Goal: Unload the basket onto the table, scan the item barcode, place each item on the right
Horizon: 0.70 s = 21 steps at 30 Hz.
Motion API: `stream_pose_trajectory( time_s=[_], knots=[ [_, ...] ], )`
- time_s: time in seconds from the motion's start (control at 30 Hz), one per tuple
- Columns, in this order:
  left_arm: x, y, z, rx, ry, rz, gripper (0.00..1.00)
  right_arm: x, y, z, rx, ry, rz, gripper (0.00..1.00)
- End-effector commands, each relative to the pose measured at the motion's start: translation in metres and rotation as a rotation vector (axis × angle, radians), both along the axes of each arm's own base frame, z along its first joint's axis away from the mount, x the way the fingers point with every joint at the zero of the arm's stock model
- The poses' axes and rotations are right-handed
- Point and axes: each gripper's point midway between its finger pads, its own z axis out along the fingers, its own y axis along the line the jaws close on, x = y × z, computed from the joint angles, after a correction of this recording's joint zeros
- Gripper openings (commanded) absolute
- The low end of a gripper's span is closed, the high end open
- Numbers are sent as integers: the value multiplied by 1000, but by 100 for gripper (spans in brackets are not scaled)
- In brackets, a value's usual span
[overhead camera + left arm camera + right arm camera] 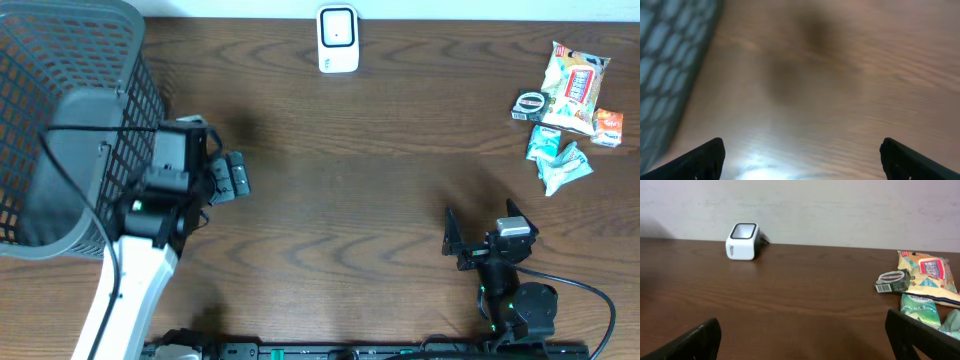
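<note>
Nothing is picked up yet: left tool (232, 176) and right tool (484, 236) both gape empty, and the snack packets (570, 100) lie far right on the surface (350, 200), so I'd expect a reach there before the white scanner (338, 40).

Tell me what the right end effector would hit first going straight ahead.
Probably nothing close: the right end effector faces bare table; the scanner lies left of that line, snack packets right.

The left arm has a white lower link (130, 290), black wrist housing (170, 160), looping black cable (100, 129) and black-fingered left gripper (802, 147); the right arm (512, 300) is black, grey-capped.
</note>
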Motion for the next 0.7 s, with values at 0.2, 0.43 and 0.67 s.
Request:
stream_pose_trajectory(
  time_s=[0.2, 0.43, 0.67],
  knots=[
    [-24, -35, 25, -91, -188, -278, 97, 0, -1, 0, 6, 0, -3, 99],
    [-63, -29, 33, -55, -339, -319, 97, 0, -1, 0, 6, 0, -3, 99],
    [-89, -25, 41, -56, -404, -319, 98, 0, -1, 0, 6, 0, -3, 99]
  ],
)
